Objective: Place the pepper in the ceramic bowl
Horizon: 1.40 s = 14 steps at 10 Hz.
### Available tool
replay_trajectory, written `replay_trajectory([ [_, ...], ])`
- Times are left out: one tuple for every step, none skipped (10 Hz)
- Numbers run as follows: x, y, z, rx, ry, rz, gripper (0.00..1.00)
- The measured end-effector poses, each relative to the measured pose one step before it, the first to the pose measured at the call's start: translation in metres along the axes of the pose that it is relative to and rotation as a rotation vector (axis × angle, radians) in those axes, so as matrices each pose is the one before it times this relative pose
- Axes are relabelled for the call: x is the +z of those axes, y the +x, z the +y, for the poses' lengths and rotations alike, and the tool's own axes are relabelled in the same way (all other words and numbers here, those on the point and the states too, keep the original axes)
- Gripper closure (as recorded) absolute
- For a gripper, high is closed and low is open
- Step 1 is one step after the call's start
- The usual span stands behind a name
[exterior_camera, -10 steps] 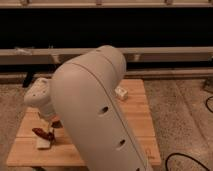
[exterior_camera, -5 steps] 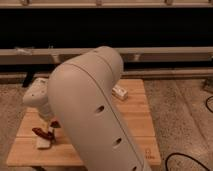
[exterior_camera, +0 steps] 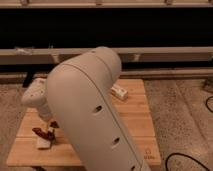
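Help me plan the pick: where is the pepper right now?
The pepper lies near the wooden table's front-left corner, beside a pale block, with the gripper right at it.

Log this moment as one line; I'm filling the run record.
gripper: low at table's left front | pepper: at gripper | ceramic bowl: unseen | pale block: untouched

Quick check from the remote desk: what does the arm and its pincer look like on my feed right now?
The arm is a thick, rounded off-white shell with a row of small dark oval holes along its side. A smaller rounded off-white segment with tiny dark dots leads down to the pincer, a small dark part low over the wooden table. No cables or markings show on it.
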Motion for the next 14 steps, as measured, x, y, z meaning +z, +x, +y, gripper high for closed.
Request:
replay_trajectory([
  [-0.0015, -0.0005, 0.00582, -0.01171, 0.00066, 0.00277, 0.2],
  [0.00014, -0.00081, 0.01124, -0.01398, -0.00073, 0.0051, 0.2],
  [0.00035, -0.0009, 0.01071, -0.00816, 0.00004, 0.00372, 0.2],
  [0.00342, -0.0007, 0.02299, -0.01232, -0.00909, 0.00978, 0.2],
  [0.00352, 0.00335, 0.00215, 0.00504, -0.00182, 0.00851, 0.2],
  [0.00464, 0.00022, 0.00535, -0.00042, -0.00851, 0.00405, 0.2],
  [0.00398, -0.00139, 0.00477, -0.0027, -0.00917, 0.00189, 0.2],
  [0.00831, 0.00177, 0.0018, 0.00345, -0.00939, 0.00958, 0.23],
  [0.00561, 0.00131, 0.00014, 0.00345, -0.00672, 0.00575, 0.3],
  [0.0027, 0.00039, -0.00041, 0.00516, -0.00697, 0.00001, 0.42],
  [0.00131, 0.00161, -0.00171, 0.00644, -0.00315, -0.00031, 0.51],
  [0.0004, 0.00138, -0.00116, 0.00364, 0.00085, -0.00484, 0.61],
  [-0.00285, 0.00073, -0.00003, 0.00023, 0.0084, -0.00924, 0.71],
  [-0.00705, 0.00182, -0.00006, 0.00358, 0.01374, -0.01313, 0.83],
])
